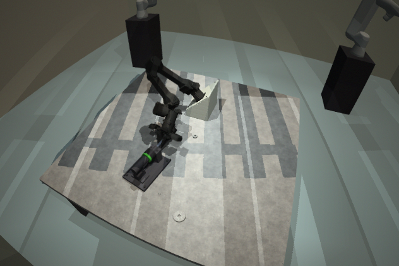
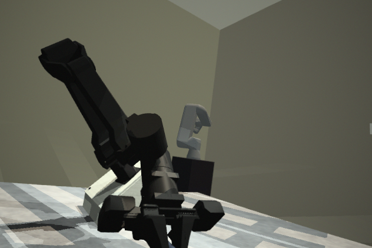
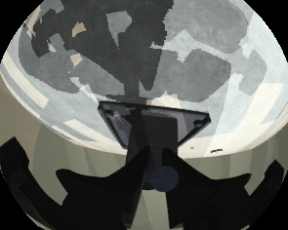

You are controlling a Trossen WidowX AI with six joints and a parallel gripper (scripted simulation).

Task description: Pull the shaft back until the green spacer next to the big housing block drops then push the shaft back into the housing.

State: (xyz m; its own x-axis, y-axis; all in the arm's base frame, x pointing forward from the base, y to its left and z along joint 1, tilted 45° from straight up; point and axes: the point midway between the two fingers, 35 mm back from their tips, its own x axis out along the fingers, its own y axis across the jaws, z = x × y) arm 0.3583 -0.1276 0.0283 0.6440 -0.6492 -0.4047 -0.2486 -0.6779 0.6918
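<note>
Wrist: shaft (image 3: 163, 178) between claw (image 1: 163, 143) (image 2: 174, 243) (image 3: 155, 150) fingertips.

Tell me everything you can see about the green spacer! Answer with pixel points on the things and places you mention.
The green spacer (image 1: 147, 157) is a bright, thin band, smooth-looking and maybe plastic. It curves around the dark cylindrical assembly above the black base plate (image 1: 153, 179). It sits tilted on edge, not flat, and hasn't dropped onto the table. Dark parts lie right against both its sides. Its underside is hidden.
</note>
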